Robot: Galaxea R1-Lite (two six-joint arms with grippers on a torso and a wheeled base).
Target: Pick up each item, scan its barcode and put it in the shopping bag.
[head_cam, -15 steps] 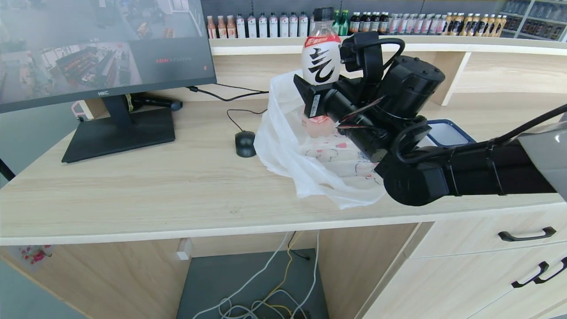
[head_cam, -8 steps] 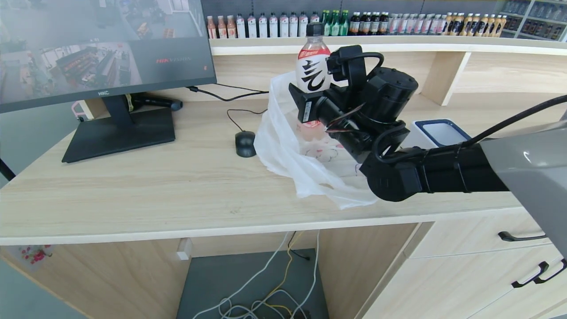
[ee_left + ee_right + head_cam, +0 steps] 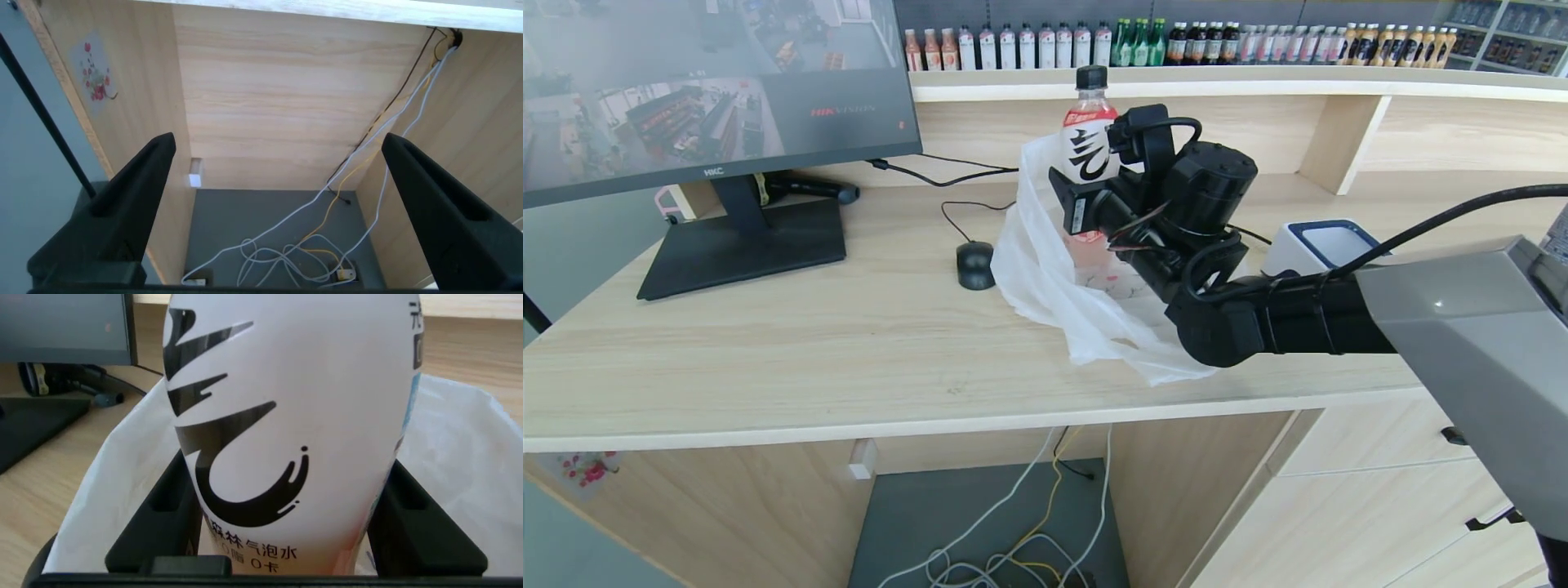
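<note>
Bottle (image 3: 286, 416), clasped in the right claw (image 3: 1094, 200): black brush-stroke mark, small printed line beneath. Monitor (image 3: 711, 90), left of claw: logos on screen and bezel.

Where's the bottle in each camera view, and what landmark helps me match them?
Head view: bottle upright in the right gripper, upper middle, at the bag.
Right wrist view: bottle close up, centre, between the fingers.
Left wrist view: faces under the counter, toward cables.
Landmark: the white bag behind the bottle, in head and right wrist views.

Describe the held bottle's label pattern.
On the bottle, a white label with black brush swirls; clearest in right wrist view.
</note>
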